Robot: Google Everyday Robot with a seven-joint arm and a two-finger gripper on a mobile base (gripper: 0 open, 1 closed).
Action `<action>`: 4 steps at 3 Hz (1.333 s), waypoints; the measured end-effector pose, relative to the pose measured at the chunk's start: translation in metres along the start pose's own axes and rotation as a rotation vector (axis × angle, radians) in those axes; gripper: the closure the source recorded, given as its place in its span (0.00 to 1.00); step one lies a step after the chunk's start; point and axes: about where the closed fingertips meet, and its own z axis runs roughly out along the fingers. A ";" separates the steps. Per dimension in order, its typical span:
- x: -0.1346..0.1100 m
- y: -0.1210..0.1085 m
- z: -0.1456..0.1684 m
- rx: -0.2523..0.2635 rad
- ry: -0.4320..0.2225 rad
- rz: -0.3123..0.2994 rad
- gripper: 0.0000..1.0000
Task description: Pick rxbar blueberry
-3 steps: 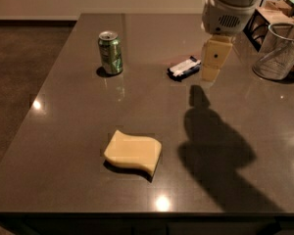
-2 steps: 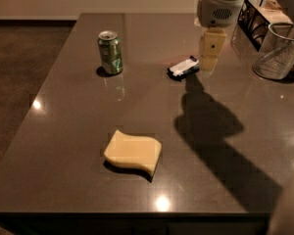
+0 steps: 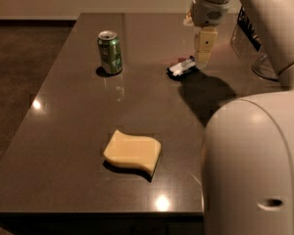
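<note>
The rxbar blueberry (image 3: 183,67) is a small flat dark bar with a white label patch. It lies on the dark table (image 3: 78,146), right of the middle and toward the far side. My gripper (image 3: 204,58) hangs down from the arm at the upper right, with its tip just right of and above the bar's right end. The arm's large white body fills the right side of the view.
A green soda can (image 3: 110,52) stands upright at the far left of the table. A yellow wavy sponge (image 3: 133,152) lies near the front middle. A clear container (image 3: 257,53) stands at the far right, partly hidden behind the arm.
The gripper has moved down and left, closer to the bar's right end. The arm's body has swung into the right of the view and hides the right table area.
</note>
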 end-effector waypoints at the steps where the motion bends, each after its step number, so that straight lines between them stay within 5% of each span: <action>1: 0.004 -0.012 0.020 -0.011 -0.016 -0.032 0.00; 4: 0.009 -0.009 0.066 -0.107 0.027 -0.107 0.00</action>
